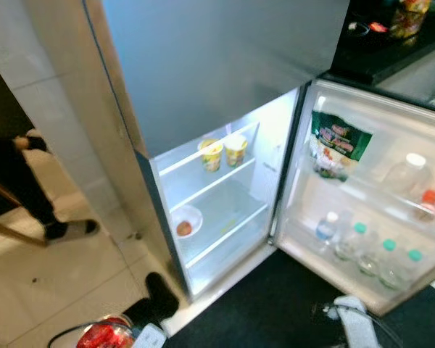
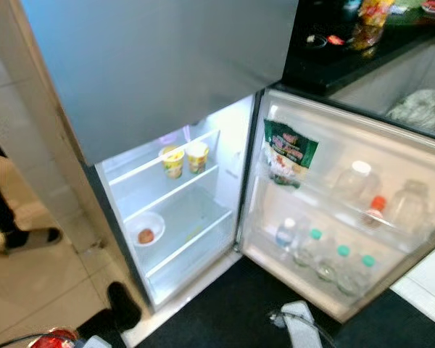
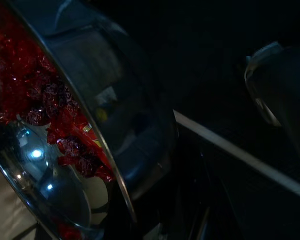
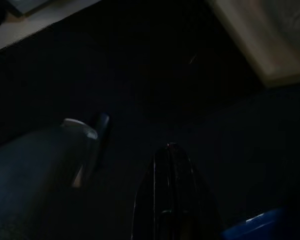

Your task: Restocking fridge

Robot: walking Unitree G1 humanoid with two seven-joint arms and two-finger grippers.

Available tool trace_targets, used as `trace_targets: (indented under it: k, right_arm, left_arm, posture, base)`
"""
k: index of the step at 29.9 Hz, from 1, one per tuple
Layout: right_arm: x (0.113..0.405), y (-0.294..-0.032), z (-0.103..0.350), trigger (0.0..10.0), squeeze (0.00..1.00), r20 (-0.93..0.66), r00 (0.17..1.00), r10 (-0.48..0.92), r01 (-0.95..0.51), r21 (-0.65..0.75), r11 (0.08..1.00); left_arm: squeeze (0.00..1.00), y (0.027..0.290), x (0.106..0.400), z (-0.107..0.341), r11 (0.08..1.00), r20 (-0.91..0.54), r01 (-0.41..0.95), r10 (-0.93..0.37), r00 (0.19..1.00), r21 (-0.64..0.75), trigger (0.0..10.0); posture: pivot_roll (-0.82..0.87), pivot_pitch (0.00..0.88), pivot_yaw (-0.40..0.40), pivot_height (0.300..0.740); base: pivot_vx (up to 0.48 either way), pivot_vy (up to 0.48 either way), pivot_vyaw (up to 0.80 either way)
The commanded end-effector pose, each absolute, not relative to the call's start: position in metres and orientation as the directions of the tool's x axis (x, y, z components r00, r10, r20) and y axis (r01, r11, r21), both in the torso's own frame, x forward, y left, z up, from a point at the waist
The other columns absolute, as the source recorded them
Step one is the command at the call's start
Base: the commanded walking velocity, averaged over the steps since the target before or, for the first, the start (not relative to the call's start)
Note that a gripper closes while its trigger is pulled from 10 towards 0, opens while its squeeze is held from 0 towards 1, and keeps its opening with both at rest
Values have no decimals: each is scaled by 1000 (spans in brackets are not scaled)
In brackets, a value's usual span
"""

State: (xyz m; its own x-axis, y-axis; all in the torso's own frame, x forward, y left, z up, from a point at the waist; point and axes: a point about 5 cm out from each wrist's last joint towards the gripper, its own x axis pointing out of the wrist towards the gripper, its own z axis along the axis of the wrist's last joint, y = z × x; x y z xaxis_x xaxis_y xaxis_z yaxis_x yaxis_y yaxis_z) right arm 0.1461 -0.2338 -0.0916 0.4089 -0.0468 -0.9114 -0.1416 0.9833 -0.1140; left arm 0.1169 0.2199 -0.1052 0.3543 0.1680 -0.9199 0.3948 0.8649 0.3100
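Shiny metal container (image 3: 65, 150) of red — perhaps wrapped sweets — before open fridge (image 1: 225, 196).

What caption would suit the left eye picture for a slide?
Open fridge with two yellow cups on a shelf, a bowl below, and bottles in the door.

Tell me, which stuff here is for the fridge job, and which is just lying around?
For the job:
open fridge
red-filled container at the left arm
yellow cups
bowl
door bottles
green packet

Just about:
items on the dark counter
a person's shoe
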Motion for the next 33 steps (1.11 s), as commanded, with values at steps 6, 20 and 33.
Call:
trace_targets:
  k: [6, 20, 33]
  right_arm:
    - [146, -229, -93, 10000, 0, -912, 408, -36, -161, -111, 981]
    - [150, -227, -92, 10000, 0, -909, 415, -31, -189, -119, 975]
    - [143, -226, -95, 10000, 0, -919, 394, -27, -224, -125, 967]
  left_arm:
    - [0, 220, 109, -107, 864, -929, 404, 169, 330, 300, 10000]
    - [0, 219, 110, -107, 856, -924, 412, 172, 342, 311, 10000]
    - [0, 218, 107, -108, 834, -927, 456, 160, 339, 311, 10000]
  posture:
    - [-44, 0, 17, 740]
    - [-44, 0, 21, 740]
    - [-44, 0, 18, 740]
  base:
    - [0, -394, 0]
    - [0, -254, 0]
    - [0, 0, 0]
